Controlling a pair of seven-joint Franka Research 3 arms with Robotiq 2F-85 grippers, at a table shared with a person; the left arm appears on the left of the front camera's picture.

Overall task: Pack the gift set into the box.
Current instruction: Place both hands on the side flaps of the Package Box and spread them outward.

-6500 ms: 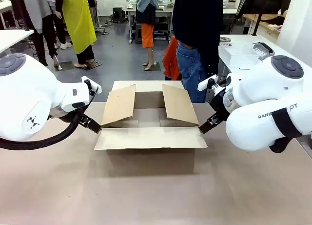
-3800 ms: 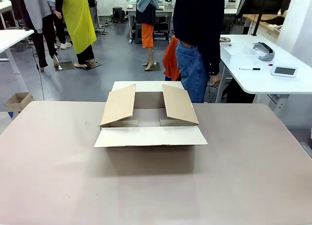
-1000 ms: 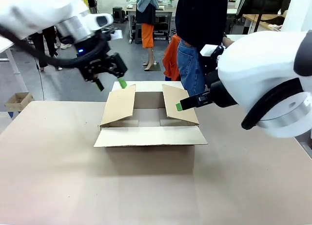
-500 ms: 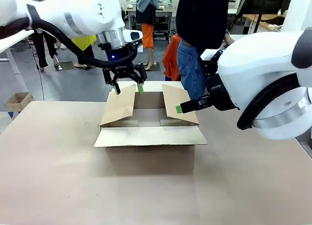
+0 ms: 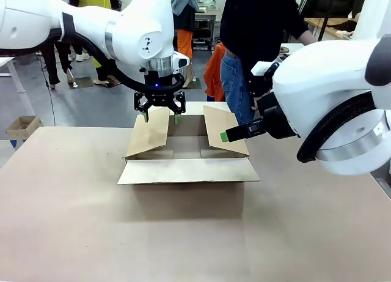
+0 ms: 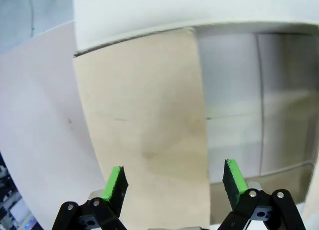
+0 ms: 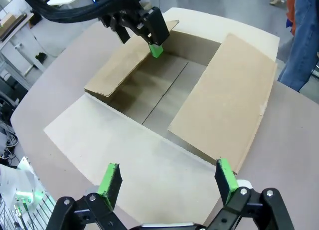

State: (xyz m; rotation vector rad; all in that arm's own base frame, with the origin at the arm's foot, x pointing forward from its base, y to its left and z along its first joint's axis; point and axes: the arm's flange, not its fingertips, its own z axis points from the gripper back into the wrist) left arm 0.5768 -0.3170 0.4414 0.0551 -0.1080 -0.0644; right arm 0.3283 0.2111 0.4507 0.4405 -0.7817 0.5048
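Note:
The box (image 5: 186, 193) stands at the table's middle with its top open. Its left flap (image 5: 149, 133) and right flap (image 5: 225, 130) slope inward, and its front flap (image 5: 188, 170) lies flat outward. My left gripper (image 5: 160, 114) is open, pointing down, its green pads on either side of the left flap's upper edge. From the left wrist, that flap (image 6: 144, 125) lies below the open left gripper (image 6: 173, 180). My right gripper (image 5: 226, 135) hovers by the right flap; in its wrist view the right gripper (image 7: 168, 180) is open above the box (image 7: 164, 98). The gift set is out of view.
A person (image 5: 253, 43) in a dark top and jeans stands at the far edge just behind the box. A small brown carton (image 5: 21, 126) sits on the floor at far left. My bulky right arm (image 5: 333, 104) covers the table's right side.
My left arm has swung right from the box's left front corner to the left flap's upper edge. The right arm has stayed by the right flap. The box has not moved.

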